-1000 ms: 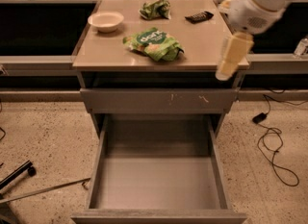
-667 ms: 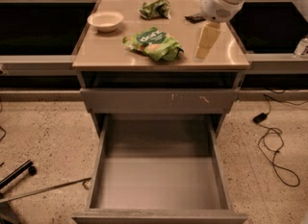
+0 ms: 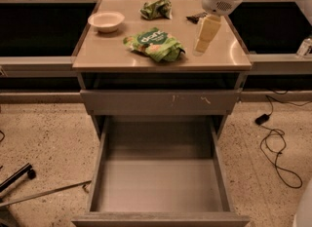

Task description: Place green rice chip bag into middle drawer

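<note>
The green rice chip bag lies on the cabinet's tan top, near the front middle, with white "dang" lettering facing up. My gripper hangs over the top just right of the bag, pointing down, a short gap away from it. It holds nothing that I can see. The middle drawer is pulled wide open below, a deep grey box with a bare flat floor.
A smaller crumpled green wrapper, a white bowl and a dark object sit further back on the top. The drawer with a scratched grey front is shut. A black cable lies on the floor at right, a metal rod at left.
My gripper has moved left and further in over the cabinet top, from the right front corner to just beside the chip bag. The bag and the drawer have not moved.
</note>
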`<act>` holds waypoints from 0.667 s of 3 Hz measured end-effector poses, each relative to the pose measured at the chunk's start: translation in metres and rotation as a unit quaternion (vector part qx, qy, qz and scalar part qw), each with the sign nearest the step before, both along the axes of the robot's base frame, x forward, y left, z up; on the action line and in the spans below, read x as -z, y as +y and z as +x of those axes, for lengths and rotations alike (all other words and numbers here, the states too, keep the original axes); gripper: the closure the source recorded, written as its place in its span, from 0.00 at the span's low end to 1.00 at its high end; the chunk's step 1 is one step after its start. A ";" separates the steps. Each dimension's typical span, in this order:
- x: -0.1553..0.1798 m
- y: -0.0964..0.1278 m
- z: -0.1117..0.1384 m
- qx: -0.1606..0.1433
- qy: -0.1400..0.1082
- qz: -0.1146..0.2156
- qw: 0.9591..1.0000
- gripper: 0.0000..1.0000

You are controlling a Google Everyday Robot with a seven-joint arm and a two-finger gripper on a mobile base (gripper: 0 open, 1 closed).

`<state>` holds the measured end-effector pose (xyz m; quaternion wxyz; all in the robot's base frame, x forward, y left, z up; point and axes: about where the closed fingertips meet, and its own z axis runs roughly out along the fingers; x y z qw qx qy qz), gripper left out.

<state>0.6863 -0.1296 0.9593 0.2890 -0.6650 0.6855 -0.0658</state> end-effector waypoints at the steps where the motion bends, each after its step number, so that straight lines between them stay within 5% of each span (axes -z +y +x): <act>1: 0.010 0.008 0.009 0.004 -0.005 0.011 1.000 0.00; 2: 0.045 0.061 0.041 -0.024 -0.006 0.051 0.998 0.00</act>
